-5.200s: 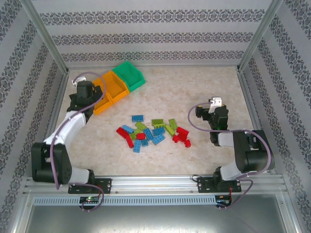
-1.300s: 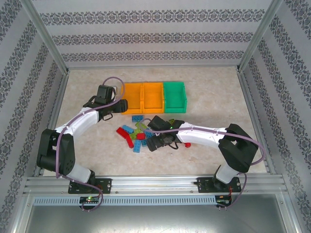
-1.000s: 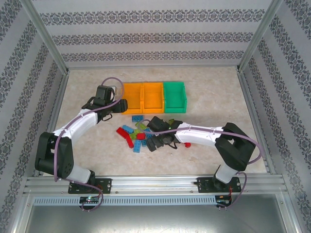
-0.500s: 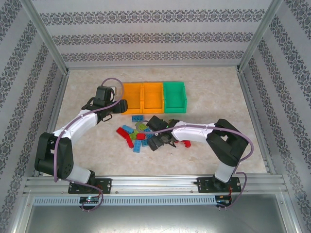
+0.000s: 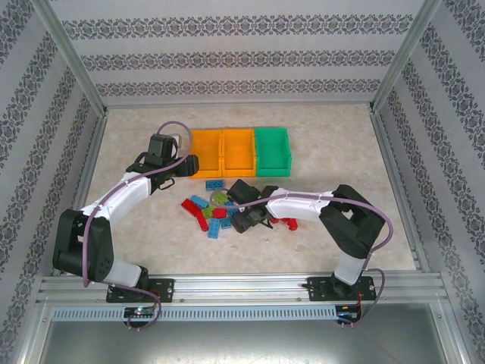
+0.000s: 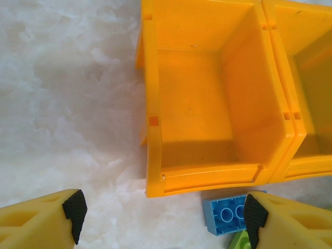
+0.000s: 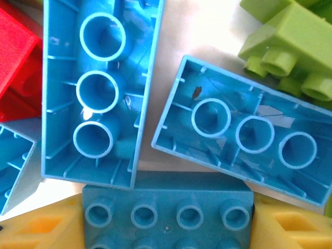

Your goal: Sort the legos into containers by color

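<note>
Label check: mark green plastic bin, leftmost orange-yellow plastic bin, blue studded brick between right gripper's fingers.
Green bin [image 5: 272, 145]: top view, floor.
Leftmost orange-yellow bin [image 6: 194, 104]: left wrist view, floor.
Blue studded brick [image 7: 168, 199]: right wrist view, studded face.

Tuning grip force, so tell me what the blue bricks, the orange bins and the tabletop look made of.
Blue bricks: likely hard moulded plastic, semi-gloss; hollow undersides show tubes, thin ribs and glints.
Orange bins: likely moulded plastic, smooth with slight sheen; thin walls, moulded notches.
Tabletop: marbled white-grey, matte; stone, laminate or printed sheet, cannot tell.
</note>
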